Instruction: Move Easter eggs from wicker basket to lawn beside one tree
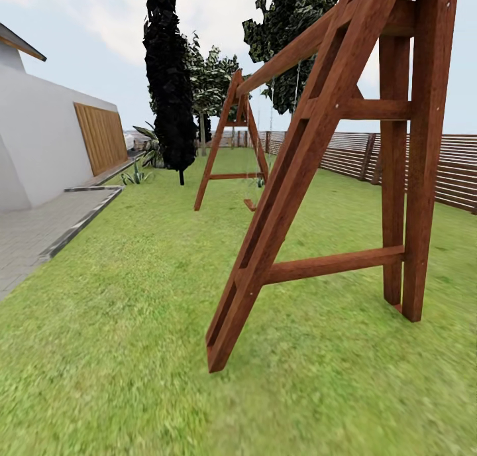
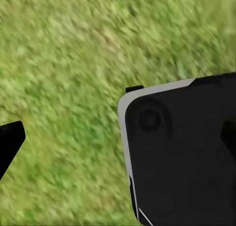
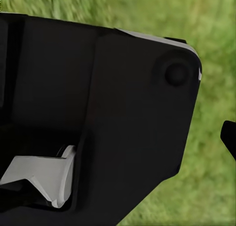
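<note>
Easter eggs and their wicker basket lay somewhere outside what the cameras took in at that moment; the robot appeared to be travelling across the garden. From the head view the lawn (image 1: pixel 132 350) spread wide and mottled green, with a tall wooden swing frame (image 1: pixel 318 177) standing close in front and a second A-frame of it further back. A dark bushy tree (image 1: pixel 169 85) rose beyond, leafier trees behind it, a slatted fence (image 1: pixel 424 164) closed the right side, and a pale house wall (image 1: pixel 40 144) with a paved strip (image 1: pixel 33 234) bordered the left.

Each wrist view looked down on blurred grass past a black, grey-edged part of the robot's body (image 2: pixel 182 152) (image 3: pixel 98 113). A dark tip at the edge of each wrist picture may have been a finger, but whether either gripper's fingers stood apart or together could not be told.

As a judgement from the task wording alone, eggs of that kind would likely be light, rigid, smooth and prone to roll or slip. A hold across the widest part of the middle, with moderate pressure, would seem safest, followed by a low, gentle release on the grass beside the chosen trunk.
</note>
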Robot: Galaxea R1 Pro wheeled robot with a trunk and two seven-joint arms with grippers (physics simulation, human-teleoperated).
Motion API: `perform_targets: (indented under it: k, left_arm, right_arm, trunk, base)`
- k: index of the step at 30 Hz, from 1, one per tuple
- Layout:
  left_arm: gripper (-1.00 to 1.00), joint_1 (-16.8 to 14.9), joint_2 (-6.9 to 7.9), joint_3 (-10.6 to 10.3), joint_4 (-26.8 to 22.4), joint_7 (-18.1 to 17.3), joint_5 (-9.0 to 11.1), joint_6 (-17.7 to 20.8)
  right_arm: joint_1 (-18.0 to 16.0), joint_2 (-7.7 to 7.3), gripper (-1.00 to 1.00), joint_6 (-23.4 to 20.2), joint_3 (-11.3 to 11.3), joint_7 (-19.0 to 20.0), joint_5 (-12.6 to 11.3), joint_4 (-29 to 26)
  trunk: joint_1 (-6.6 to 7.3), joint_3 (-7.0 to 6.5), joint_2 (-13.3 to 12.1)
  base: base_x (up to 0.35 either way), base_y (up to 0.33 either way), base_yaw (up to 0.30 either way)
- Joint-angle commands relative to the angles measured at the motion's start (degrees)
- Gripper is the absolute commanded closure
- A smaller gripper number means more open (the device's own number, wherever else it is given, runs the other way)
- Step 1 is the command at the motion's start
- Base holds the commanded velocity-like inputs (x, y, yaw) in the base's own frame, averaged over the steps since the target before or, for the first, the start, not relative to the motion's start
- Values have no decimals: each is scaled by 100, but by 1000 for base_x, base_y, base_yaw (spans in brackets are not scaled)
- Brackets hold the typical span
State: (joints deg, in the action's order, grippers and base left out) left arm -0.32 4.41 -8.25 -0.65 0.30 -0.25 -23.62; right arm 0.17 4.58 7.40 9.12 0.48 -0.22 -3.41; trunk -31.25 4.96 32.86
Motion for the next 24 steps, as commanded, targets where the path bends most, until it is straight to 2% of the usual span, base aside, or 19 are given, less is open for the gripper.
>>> perform_targets:
  k: [1,6,12,24]
  left_arm:
    - [-100,-3,3,-21,3,2,7,-17]
    - [-100,-3,-1,-15,0,-3,5,-19]
    - [-100,-3,-2,-11,3,-26,5,-13]
    - [-100,-3,11,-27,3,-38,-1,-12]
  right_arm:
    - [1,1,-100,9,18,5,-1,-10]
    - [2,6,-100,8,19,5,3,-36]
    - [2,10,-100,8,20,5,5,-44]
    - [2,32,-100,8,20,5,5,-66]
  trunk:
    - [-2,9,8]
    - [-2,9,8]
    - [-2,9,8]
    - [-2,9,8]
  base:
    - [0,0,0]
    - [0,0,60]
    - [19,36,193]
    - [124,248,242]
